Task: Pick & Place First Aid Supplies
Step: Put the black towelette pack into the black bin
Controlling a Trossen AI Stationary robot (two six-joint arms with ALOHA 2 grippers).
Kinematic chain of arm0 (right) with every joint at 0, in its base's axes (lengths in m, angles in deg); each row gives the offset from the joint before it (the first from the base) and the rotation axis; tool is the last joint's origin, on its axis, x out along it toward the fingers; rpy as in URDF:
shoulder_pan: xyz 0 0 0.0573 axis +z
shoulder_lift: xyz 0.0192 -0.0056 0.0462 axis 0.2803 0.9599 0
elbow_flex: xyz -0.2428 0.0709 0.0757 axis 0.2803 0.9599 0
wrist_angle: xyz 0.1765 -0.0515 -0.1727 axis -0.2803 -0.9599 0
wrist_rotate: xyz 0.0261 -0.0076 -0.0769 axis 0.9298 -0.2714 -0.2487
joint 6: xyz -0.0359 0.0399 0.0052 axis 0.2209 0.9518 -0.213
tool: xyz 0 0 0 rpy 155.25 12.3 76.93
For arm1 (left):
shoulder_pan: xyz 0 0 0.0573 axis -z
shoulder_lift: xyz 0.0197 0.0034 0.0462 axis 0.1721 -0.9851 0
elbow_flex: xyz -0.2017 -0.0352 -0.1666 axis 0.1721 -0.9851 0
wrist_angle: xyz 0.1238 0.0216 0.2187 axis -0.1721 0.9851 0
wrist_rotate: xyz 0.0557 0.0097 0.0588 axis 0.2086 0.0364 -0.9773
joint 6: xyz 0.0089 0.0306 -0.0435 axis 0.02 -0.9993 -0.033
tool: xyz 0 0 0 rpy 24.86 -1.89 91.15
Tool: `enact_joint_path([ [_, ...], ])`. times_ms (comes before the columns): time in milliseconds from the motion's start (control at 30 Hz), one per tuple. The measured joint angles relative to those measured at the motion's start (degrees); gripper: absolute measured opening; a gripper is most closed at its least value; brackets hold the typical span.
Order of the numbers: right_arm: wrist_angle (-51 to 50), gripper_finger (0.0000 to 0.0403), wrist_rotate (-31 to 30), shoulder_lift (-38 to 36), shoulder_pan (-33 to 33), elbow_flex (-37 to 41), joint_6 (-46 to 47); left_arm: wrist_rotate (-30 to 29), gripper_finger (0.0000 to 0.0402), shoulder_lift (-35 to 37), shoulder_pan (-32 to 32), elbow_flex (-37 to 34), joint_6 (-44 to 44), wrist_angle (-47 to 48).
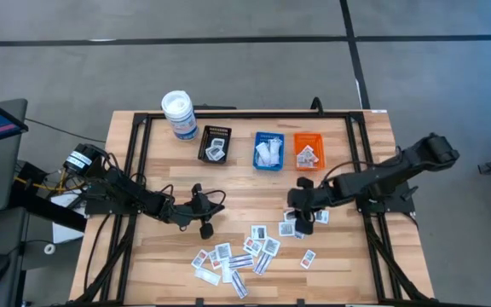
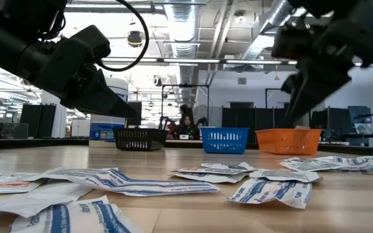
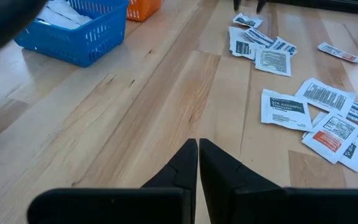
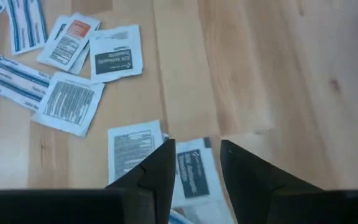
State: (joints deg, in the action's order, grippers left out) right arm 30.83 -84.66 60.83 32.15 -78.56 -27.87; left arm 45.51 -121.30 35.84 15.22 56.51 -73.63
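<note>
Matt paper packets (image 3: 283, 109) on smooth wooden table (image 3: 166, 93).

Two dark jointed arms, black looping cables, pointed black fingers (image 3: 188, 163), white label

Three trays (image 1: 268, 152), one canister (image 1: 179, 114), roughly twenty packets (image 1: 262, 250)

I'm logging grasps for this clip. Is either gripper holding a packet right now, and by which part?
Neither. The left gripper is shut on nothing above bare wood. The right gripper straddles a small flat white dark-printed packet lying on the table; no grip is visible.
</note>
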Motion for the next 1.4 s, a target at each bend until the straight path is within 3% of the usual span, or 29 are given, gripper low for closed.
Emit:
enact_joint_path([
  [167,10.2,0.0123,0.0,5.0,-0.6,4.9,0.5,0.0,0.0017,0.0,0.0,0.0,0.0,0.0],
  [400,10.7,0.0123,2.2,10.8,-1.6,4.9,1.4,-0.4,0.0017,0.0,-0.2,0.0,0.0,-0.4],
  [633,10.7,0.0118,-0.8,11.7,-1.3,4.9,-0.4,-0.4,0.0017,0.0,-0.2,0.0,0.0,-0.5],
  [1033,10.4,0.0008,-0.6,11.6,-1.6,5.0,-1.1,-0.4,0.0017,0.0,-0.2,0.0,0.0,-0.5],
  [1400,14.3,0.0002,-1.7,11.9,-4.7,0.2,-0.3,-0.4,0.0017,0.0,-0.2,0.0,0.0,-0.5],
])
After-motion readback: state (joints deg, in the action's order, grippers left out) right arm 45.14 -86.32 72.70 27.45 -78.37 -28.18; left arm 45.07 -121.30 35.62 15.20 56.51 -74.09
